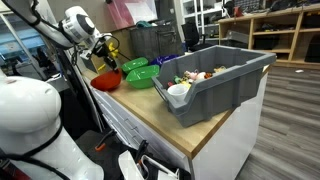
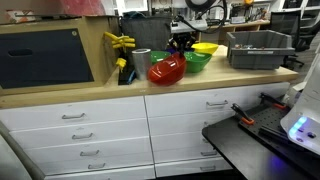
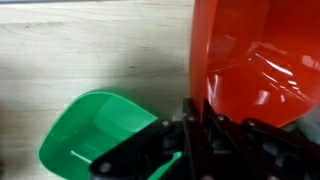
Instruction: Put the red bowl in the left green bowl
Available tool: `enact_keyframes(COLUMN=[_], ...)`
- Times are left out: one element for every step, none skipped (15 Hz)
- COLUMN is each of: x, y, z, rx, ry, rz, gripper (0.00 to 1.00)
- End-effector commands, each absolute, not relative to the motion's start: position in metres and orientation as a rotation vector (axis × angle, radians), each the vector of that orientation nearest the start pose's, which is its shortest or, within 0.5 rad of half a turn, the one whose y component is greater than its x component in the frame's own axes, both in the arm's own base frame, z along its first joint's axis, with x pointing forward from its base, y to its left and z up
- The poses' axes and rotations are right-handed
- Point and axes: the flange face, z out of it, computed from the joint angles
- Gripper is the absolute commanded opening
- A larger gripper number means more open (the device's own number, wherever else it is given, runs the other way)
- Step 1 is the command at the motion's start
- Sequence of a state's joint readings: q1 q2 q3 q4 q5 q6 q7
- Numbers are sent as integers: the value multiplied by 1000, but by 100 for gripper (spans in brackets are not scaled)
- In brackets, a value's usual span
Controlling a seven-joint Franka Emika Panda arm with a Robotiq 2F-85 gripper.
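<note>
The glossy red bowl (image 3: 250, 60) hangs tilted in my gripper (image 3: 200, 125), which is shut on its rim. In both exterior views the red bowl (image 1: 105, 80) (image 2: 167, 71) is held just above the wooden counter, beside the green bowls. Two green bowls (image 1: 135, 66) (image 1: 143, 79) sit close together on the counter. One green bowl (image 3: 90, 130) lies below and left of the red bowl in the wrist view. I cannot tell which of them is the left green bowl. The gripper (image 2: 180, 47) reaches down from above.
A large grey bin (image 1: 215, 75) with mixed items fills the counter's right part. A yellow bowl (image 2: 205, 47) and a grey crate (image 2: 258, 45) stand further along. A yellow-black tool (image 2: 122, 55) and a silver cup (image 2: 140, 60) stand near the red bowl.
</note>
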State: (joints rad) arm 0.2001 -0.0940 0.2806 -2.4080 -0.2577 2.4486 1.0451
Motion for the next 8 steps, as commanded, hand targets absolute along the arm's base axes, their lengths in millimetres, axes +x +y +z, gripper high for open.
enact_keyframes(x=[440, 440, 440, 441, 441, 441, 441, 441], y=[229, 230, 231, 233, 234, 235, 235, 237], z=[371, 372, 374, 376, 380, 384, 388, 391], rx=[-3125, -3130, -3137, -3137, -3143, -3146, -3137, -3128], ry=[579, 566, 548, 536, 517, 495, 482, 472], rz=[-392, -399, -410, -416, -428, -434, -436, -434], gripper=[2, 2, 2, 2, 2, 2, 2, 2])
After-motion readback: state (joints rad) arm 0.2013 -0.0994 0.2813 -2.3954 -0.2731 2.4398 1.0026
